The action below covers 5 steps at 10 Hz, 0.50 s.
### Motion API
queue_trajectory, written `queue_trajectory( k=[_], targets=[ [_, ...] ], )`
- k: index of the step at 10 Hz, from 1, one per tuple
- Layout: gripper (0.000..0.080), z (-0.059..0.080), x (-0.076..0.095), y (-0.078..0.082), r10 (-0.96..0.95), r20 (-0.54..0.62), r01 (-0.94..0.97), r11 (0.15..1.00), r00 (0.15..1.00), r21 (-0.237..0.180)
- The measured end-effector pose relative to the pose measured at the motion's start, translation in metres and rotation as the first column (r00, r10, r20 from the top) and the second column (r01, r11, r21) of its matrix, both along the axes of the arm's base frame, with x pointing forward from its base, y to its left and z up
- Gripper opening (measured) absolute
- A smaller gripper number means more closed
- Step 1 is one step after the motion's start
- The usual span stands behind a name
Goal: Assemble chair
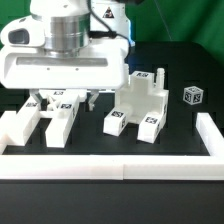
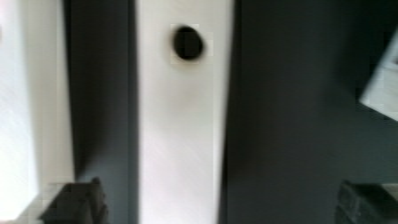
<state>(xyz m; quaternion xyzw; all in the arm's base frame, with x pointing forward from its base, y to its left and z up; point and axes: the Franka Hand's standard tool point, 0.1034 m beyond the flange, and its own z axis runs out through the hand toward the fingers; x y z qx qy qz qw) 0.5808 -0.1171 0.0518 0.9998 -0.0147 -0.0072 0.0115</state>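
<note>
At the exterior view's left end of the black tabletop [image 1: 95, 145], close to the front edge, a chunky white block [image 1: 20, 126] lies just beside two short white bars [image 1: 58, 118] that carry black-and-white square tags. Above these bars hangs the arm [image 1: 62, 40], and its wide white wrist housing hides part of them. The hand [image 2: 221, 203] stands mostly open and holds nothing. In the wrist view its two dark fingertips [image 2: 71, 203] show well apart, and a white bar [image 2: 178, 120] with a dark oval hole [image 2: 187, 42] near one end runs between them, touching neither so far as can be seen. Another white part [image 2: 25, 100] lies parallel to that bar, with a strip of dark tabletop between them. Further toward the exterior view's right, near the middle of the tabletop, stands a larger joined chair piece [image 1: 140, 105], stepped in shape, with tags on its top and side faces. Well apart from it, toward the right edge, sits a small tagged cube [image 1: 192, 96]. White border rails [image 1: 110, 166] run along the front and right edges.
</note>
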Motion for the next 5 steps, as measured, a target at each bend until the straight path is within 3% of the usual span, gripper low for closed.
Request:
queue_trajectory(
  k=[2, 5],
  targets=[
    [0.0649, -0.009, -0.008, -0.004, -0.006, 0.001, 0.006, 1.0, 1.0, -0.008],
    [0.0649, -0.007, 0.006, -0.008, -0.004, 0.008, 0.004, 1.0, 1.0, -0.011]
  ],
)
